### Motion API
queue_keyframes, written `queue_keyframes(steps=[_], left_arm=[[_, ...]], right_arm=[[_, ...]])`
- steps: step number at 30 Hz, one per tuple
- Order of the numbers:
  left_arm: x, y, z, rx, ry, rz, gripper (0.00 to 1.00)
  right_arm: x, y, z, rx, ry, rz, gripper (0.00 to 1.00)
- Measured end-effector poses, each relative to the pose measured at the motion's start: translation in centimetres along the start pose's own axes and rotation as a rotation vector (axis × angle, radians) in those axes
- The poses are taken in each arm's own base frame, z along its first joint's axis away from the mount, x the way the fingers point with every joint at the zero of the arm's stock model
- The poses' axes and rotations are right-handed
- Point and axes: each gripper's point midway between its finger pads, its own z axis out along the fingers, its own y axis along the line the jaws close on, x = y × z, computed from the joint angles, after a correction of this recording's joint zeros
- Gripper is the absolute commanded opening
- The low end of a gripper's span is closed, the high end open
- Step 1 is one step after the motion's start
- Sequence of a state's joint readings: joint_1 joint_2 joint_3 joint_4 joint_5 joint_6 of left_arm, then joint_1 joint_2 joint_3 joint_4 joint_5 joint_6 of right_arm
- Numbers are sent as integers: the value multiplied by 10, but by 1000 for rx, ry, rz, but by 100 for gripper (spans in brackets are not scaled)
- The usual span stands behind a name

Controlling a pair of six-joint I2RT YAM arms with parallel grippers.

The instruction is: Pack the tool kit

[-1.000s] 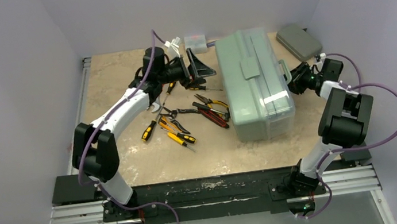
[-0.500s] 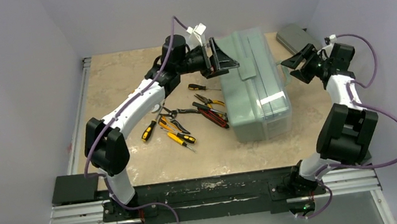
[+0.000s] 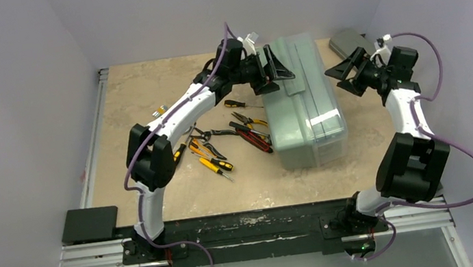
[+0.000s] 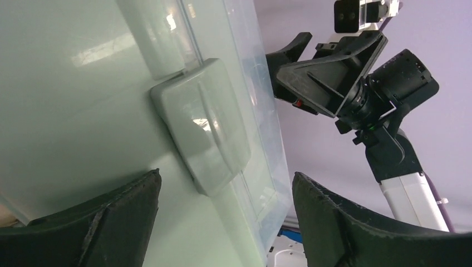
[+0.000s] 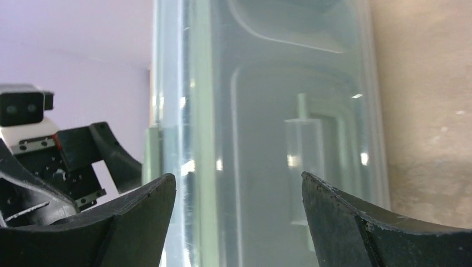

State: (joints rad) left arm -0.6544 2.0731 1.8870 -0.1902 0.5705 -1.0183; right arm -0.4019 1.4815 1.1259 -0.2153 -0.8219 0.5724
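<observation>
The sage-green toolbox (image 3: 302, 104) stands on the right half of the surface (image 3: 145, 90), with its translucent lid closed and its long side running from near to far. The left hand (image 3: 281, 76) is at the far left part of the box, above the lid, and its two fingers are spread wide. In the left wrist view the green latch (image 4: 203, 130) of the box lies between these fingers, but I cannot tell if they touch the plastic. The right hand (image 3: 340, 78) is on the other side of the box, near its far right edge but apart from it, also with fingers spread and holding nothing. Just beside the box on its left lie the loose tools: the red-handled pliers (image 3: 255, 141), the yellow-handled pliers (image 3: 251, 121) and several screwdrivers (image 3: 214, 165) with yellow and black handles. A grey pad (image 3: 344, 41) lies in the far right corner
</observation>
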Motion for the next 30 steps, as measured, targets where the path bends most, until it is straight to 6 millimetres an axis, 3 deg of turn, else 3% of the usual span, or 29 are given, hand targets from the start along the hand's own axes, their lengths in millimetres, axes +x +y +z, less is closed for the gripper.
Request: queue_keyframes(steps=[7, 12, 19, 30], left_arm=[[-1, -3, 5, -5, -7, -23, 85], [-5, -11, 18, 36, -11, -42, 85], [-8, -24, 34, 165, 5, -101, 86], [-14, -34, 37, 288, 17, -213, 85]], right_arm=[[24, 34, 13, -44, 96, -100, 77], [30, 27, 15, -7, 115, -114, 73], [20, 12, 14, 33, 74, -127, 71], [13, 10, 15, 27, 39, -145, 66]])
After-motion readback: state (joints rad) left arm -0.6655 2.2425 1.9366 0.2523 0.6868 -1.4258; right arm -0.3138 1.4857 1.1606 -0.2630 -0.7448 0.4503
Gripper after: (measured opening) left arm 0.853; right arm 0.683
